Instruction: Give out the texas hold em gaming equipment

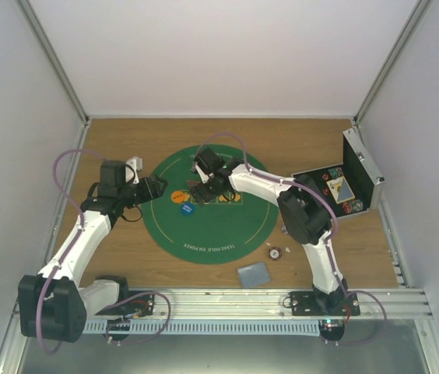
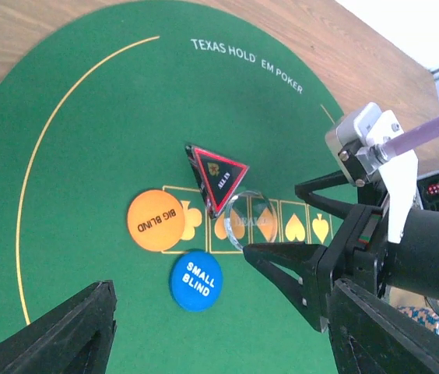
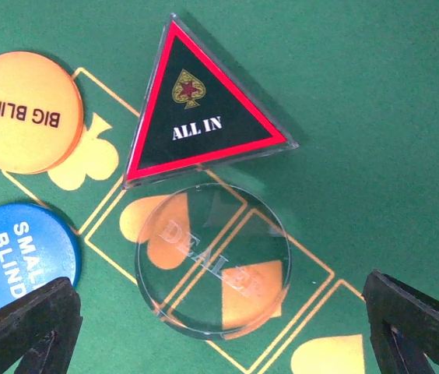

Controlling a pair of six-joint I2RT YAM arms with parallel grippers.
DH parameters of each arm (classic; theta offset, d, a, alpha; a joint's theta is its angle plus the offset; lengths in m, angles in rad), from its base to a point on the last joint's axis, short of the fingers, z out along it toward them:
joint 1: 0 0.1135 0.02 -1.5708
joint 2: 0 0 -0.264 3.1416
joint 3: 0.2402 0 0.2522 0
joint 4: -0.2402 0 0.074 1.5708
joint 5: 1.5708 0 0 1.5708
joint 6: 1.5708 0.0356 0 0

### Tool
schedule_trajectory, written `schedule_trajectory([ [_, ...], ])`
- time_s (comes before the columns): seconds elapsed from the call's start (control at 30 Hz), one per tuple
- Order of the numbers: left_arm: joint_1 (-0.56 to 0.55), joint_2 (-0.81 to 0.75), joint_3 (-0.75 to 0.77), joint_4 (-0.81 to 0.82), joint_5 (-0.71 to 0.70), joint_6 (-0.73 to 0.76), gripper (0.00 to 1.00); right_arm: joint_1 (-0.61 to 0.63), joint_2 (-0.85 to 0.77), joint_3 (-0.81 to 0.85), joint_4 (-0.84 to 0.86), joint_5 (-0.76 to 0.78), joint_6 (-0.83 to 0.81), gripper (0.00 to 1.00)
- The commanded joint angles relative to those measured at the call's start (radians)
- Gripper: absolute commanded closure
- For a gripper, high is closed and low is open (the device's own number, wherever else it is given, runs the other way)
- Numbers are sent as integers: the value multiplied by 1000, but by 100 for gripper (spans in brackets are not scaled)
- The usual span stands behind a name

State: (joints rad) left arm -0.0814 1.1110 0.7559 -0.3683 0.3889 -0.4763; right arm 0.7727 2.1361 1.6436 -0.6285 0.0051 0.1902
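Now, R gripper (image 3: 219, 323) hangs over mat (image 3: 375, 93) centre, fingers wide apart, empty; clear dealer disc (image 3: 213, 261) just beside ALL IN marker (image 3: 204, 117), orange disc (image 3: 21, 113) & blue disc (image 3: 17, 253) near. L gripper (image 2: 223, 312) apart too, empty.

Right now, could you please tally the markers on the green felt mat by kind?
Round orange Big Blind disc: 1
Round blue Small Blind disc: 1
Clear round Dealer disc: 1
Black red-edged triangular All In marker: 1
Total: 4

Bright, even light; overhead view soft
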Motion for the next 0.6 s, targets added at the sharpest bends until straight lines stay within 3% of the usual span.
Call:
schedule_trajectory([
  [0.0,5,-21,-7,-6,8,-8,24,20,40,28,-15,12,-30,0],
  [0.3,5,-11,0,-18,-3,4,24,23,114,80,-29,6,-41,1],
  [0.57,5,11,8,-4,-8,1,24,24,120,60,-42,14,-46,17],
])
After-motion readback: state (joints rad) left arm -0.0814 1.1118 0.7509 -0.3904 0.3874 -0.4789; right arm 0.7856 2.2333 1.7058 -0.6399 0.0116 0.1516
